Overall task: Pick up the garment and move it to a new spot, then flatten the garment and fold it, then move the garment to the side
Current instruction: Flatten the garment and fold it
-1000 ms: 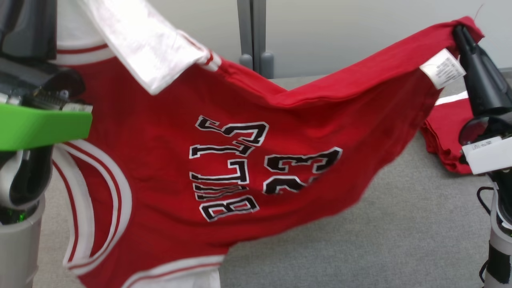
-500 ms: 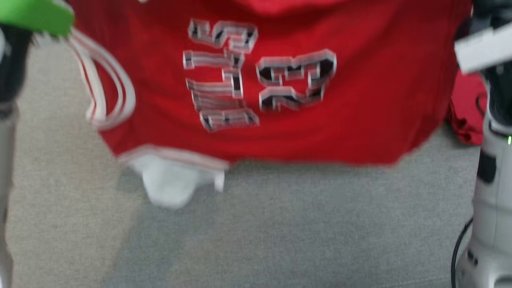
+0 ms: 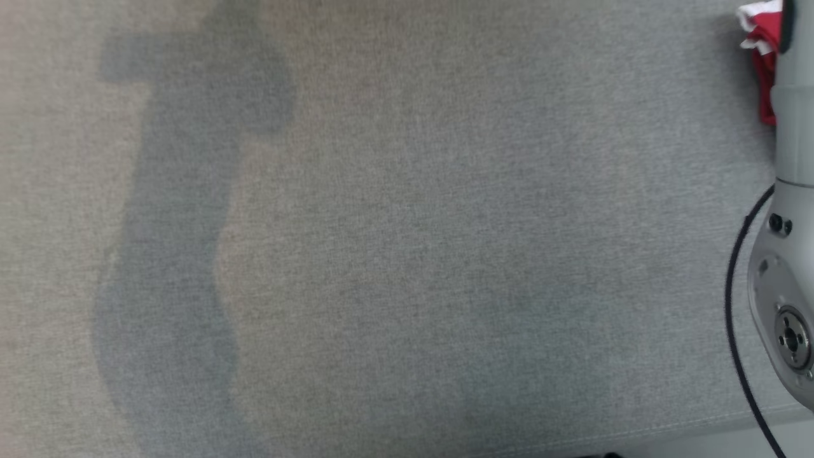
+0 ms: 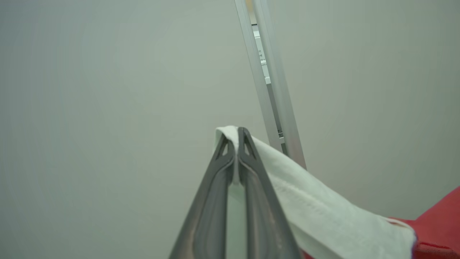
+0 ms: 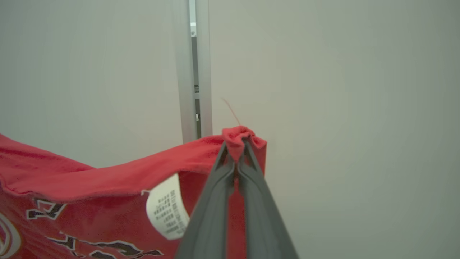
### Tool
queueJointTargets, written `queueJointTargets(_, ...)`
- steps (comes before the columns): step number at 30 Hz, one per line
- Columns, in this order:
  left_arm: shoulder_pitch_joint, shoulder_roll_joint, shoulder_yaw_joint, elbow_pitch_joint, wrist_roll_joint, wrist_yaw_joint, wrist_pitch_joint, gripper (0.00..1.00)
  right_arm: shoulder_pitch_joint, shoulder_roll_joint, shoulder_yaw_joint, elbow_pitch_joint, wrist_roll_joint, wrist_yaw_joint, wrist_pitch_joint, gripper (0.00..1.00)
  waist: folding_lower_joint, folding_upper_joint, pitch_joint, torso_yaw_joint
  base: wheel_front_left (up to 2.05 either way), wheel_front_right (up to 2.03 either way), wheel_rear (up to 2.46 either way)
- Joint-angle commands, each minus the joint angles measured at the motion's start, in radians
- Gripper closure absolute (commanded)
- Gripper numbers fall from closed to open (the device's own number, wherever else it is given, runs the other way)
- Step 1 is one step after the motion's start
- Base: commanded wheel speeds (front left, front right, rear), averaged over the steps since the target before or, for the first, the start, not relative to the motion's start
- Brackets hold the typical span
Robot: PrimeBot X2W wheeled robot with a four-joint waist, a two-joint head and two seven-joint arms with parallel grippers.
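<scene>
The garment, a red jersey, hangs in the air between both arms. The left gripper is clamped on its white part, and the right gripper is clamped on a red corner beside the label. Pick-up looks done; setting it on the grey tabletop, flattening, folding and moving aside remain. The red scrap at the tabletop's edge may be another cloth.

A grey woven surface is stretching across the head view. A long dark shadow is falling down the surface's left part. A red and white cloth heap is lying at the surface's far right corner. In the wrist views a pale wall is standing behind, with an aluminium post running up it.
</scene>
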Motion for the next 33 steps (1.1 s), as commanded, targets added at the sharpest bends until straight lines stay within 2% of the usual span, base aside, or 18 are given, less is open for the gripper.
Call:
queueJointTargets(1, 0.023, -0.015, -0.005, 0.032, -0.009, -0.006, -0.029, 1.00, -0.002, 0.005, 0.005, 0.046, -0.022, -0.001, -0.036, 1.00, -0.0001, 0.0000, 0.117, 0.017, 0.00, 0.00, 0.00)
queueJointTargets(8, 0.171, -0.058, 0.028, 0.101, -0.104, -0.022, -0.105, 1.00, 0.049, 0.010, 0.027, 0.261, -0.040, -0.001, -0.186, 1.00, -0.0001, 0.0000, 0.166, 0.048, 0.00, 0.00, 0.00)
queueJointTargets(10, 0.261, -0.060, 0.020, 0.082, -0.127, -0.028, -0.114, 1.00, 0.073, 0.005, 0.028, 0.332, -0.034, -0.001, -0.213, 1.00, -0.0001, 0.0000, 0.171, 0.055, 0.00, 0.00, 0.00)
queueJointTargets(15, 0.412, -0.066, 0.041, -0.011, -0.155, -0.035, -0.118, 1.00, 0.129, -0.006, 0.049, 0.384, -0.006, -0.001, -0.238, 1.00, -0.0001, 0.0000, 0.161, 0.059, 0.00, 0.00, 0.00)
queueJointTargets(25, 0.773, -0.046, 0.112, -0.252, -0.186, -0.036, -0.118, 1.00, 0.328, -0.026, 0.097, 0.305, 0.152, -0.001, -0.252, 1.00, -0.0001, 0.0000, 0.044, 0.052, 0.00, 0.00, 0.00)
queueJointTargets(33, 1.076, -0.079, 0.156, -0.425, -0.198, -0.016, -0.119, 1.00, 0.611, -0.051, 0.111, 0.108, 0.301, -0.001, -0.192, 1.00, -0.0001, 0.0000, -0.114, 0.056, 0.00, 0.00, 0.00)
